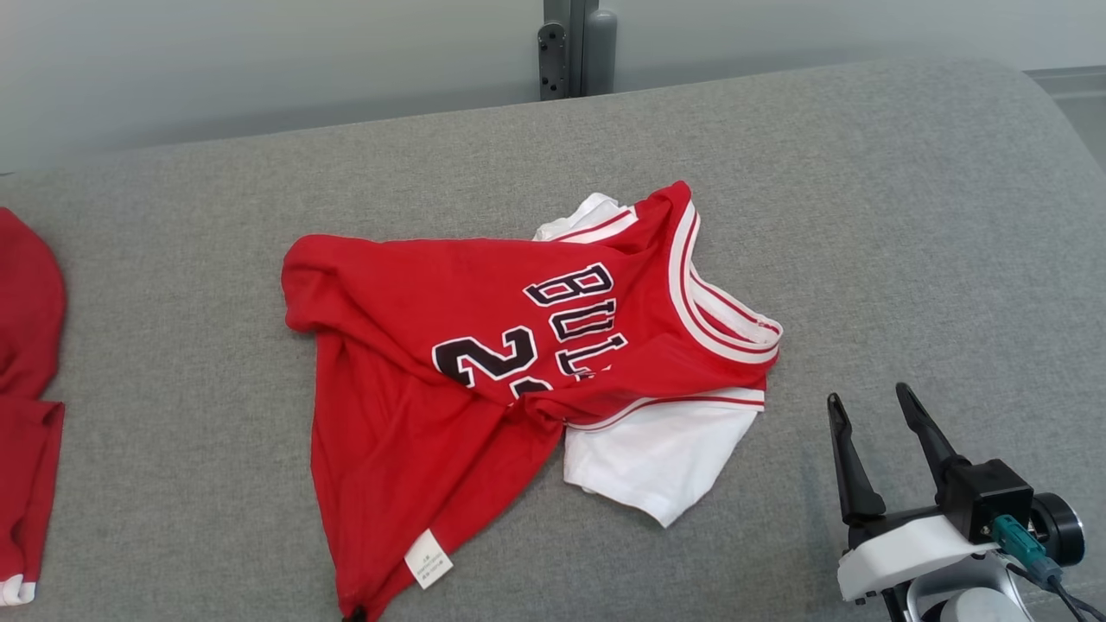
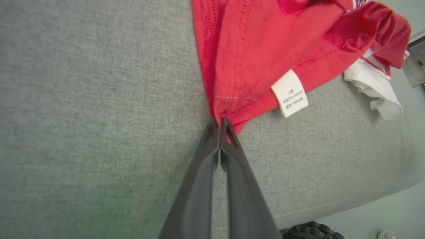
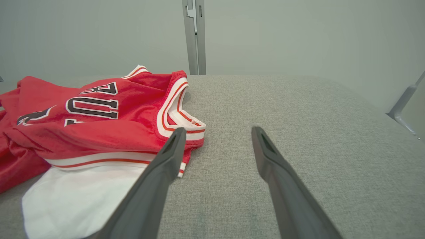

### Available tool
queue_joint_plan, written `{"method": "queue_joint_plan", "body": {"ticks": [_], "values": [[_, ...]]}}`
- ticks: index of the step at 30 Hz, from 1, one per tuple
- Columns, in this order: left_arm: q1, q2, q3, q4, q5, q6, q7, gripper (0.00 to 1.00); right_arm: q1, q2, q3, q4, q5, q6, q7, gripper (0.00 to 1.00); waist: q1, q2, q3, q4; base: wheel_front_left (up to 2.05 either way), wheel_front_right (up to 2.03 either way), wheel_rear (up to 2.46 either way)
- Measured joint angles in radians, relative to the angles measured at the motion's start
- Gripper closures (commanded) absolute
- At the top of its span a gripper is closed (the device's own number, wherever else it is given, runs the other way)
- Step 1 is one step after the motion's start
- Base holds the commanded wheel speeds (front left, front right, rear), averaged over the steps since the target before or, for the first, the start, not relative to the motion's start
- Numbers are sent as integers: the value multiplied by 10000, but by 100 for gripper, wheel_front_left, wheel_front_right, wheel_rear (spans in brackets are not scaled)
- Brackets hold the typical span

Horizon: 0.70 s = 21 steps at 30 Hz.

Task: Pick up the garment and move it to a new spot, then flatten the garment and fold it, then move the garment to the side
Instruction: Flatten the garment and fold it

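The garment [image 1: 484, 345] is a red basketball jersey with black lettering and attached white sleeves, lying crumpled on the grey padded table [image 1: 907, 216]. A white care label [image 1: 429, 559] hangs near its bottom corner. In the left wrist view my left gripper [image 2: 219, 123] is shut on that red bottom corner of the garment [image 2: 259, 49], just left of the label [image 2: 290, 93]. My right gripper [image 1: 868, 399] stands open at the lower right, to the right of the jersey and apart from it. In the right wrist view that gripper [image 3: 217, 131] is beside the collar of the garment [image 3: 99, 113], nothing between its fingers.
Another red cloth [image 1: 26, 389] lies at the table's left edge. A grey post [image 1: 575, 47] stands behind the table's far edge. The table's near edge [image 2: 332, 202] runs close below the held corner, with floor beyond it.
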Motion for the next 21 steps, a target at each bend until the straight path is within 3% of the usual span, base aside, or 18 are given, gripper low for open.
{"method": "queue_joint_plan", "body": {"ticks": [2, 4, 14, 18, 19, 21], "values": [[-141, -46, -153, 238, -117, -15, -278, 65, -1, -2, 21, 8, -15, 0, 0, 0, 0, 0, -28, 43, 0, 0, 0], [-209, -35, -305, 288, -330, -44, -483, 0, -2, 0, 44, 21, -23, 0, 0, 0, 0, 0, -55, 49, 0, 0, 0], [-585, 1181, -1398, -598, -1413, -58, -953, 0, -1, -2, 33, 56, -10, 0, 0, 0, 0, 0, -126, -74, 0, 0, 0], [-838, 1317, -1569, -566, -1430, -58, -953, 0, -2, 0, 84, 61, 17, 0, 0, 0, 0, 0, -145, -183, 0, 0, 0], [-878, 1325, -1618, -508, -1475, -58, -918, 15, -3, -2, 94, 63, 27, 0, 0, 0, 0, 0, -151, -225, 0, 0, 0], [-910, 1377, -1672, -316, -1486, -58, -731, 28, -4, -2, 115, 73, 52, 0, 0, 0, 0, 0, -162, -309, 0, 0, 0]]}}
